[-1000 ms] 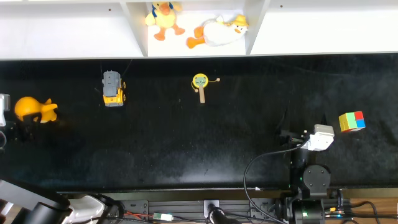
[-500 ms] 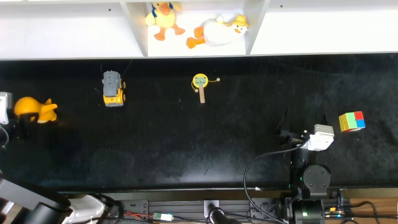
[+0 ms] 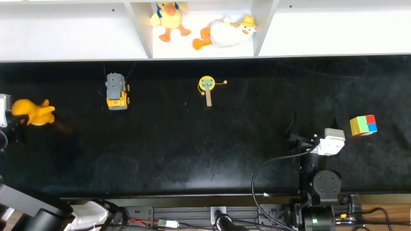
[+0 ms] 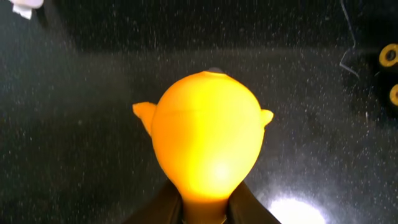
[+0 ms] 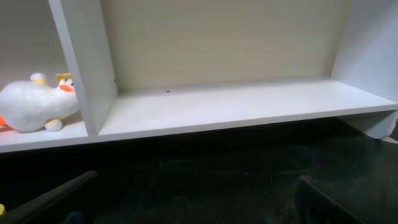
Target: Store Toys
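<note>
An orange round toy (image 3: 33, 111) with small ears sits at the table's far left, and my left gripper (image 3: 18, 122) is shut on it. In the left wrist view the orange toy (image 4: 208, 146) is pinched at its base by the left gripper (image 4: 205, 210) above the black mat. My right gripper (image 3: 297, 138) is held up at the right and is open with nothing in it; its wrist view has the right gripper (image 5: 198, 179) facing the white shelf (image 5: 236, 106). A coloured cube (image 3: 363, 125) lies to its right.
A yellow and grey truck (image 3: 116, 91) and a small yellow rattle (image 3: 207, 86) lie near the shelf edge. The shelf's middle compartment (image 3: 144, 38) holds a yellow duck plush (image 3: 169, 16) and a white duck plush (image 3: 225, 32), the white duck plush (image 5: 34, 106) also in the right wrist view.
The orange toy has shifted slightly up and left in the top view, held in the left gripper. The right arm has stayed still.
</note>
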